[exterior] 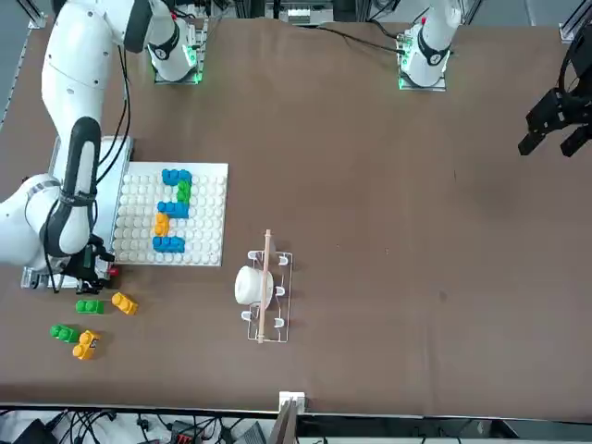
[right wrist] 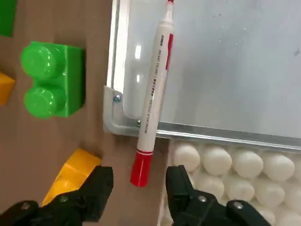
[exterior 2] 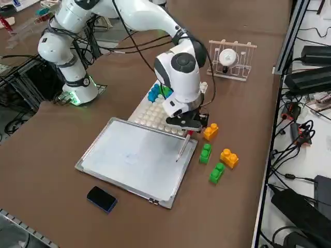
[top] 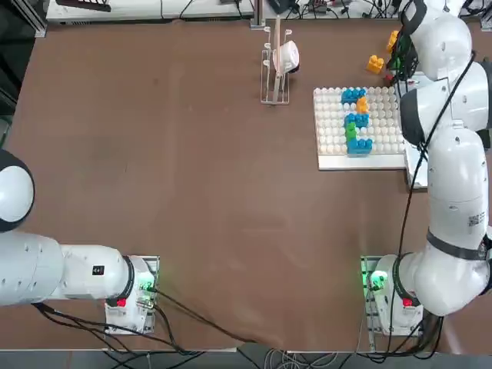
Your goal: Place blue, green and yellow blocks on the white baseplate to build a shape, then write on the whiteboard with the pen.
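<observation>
Right gripper [right wrist: 138,188]: low over the table at the whiteboard's corner beside the white baseplate; fingers [right wrist: 96,186] parted, standing either side of the pen's red end with a gap on each side, gripping nothing.
Pen [right wrist: 153,101]: pale barrel with red end, lying across the whiteboard's corner frame, barrel resting on the board, red end projecting past the frame toward the gripper.
Whiteboard [exterior 2: 135,157]: smooth, silver-framed, flat on the table, one edge just beside the baseplate.
Dark eraser [exterior 2: 101,199]: on the table off the whiteboard's edge away from the baseplate.
Loose blocks [exterior 2: 206,153]: two green and two orange-yellow bricks scattered on the table just beside the whiteboard's corner; one green brick [right wrist: 54,80] and one yellow brick [right wrist: 70,176] are near the gripper.
White baseplate [top: 332,131]: studded square carrying a stepped figure of blue, green and yellow bricks [top: 357,121] pressed onto its studs.
Wire rack [top: 276,65]: farther along the table, well apart from the baseplate, holding a white round object.
</observation>
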Robot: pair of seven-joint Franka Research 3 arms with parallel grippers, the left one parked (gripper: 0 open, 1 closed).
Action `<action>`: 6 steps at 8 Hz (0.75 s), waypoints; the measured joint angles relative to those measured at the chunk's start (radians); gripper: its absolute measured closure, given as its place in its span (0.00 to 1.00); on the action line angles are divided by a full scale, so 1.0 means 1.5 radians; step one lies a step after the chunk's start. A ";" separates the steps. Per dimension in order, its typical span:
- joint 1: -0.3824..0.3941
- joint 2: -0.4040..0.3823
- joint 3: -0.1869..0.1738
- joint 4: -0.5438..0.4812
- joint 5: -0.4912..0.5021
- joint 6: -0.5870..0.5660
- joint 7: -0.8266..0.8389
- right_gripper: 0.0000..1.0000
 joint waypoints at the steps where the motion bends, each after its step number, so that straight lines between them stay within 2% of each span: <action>1: -0.005 0.001 0.003 0.000 0.000 0.001 0.000 0.32; 6: -0.012 0.009 0.005 0.000 0.002 0.009 0.001 0.37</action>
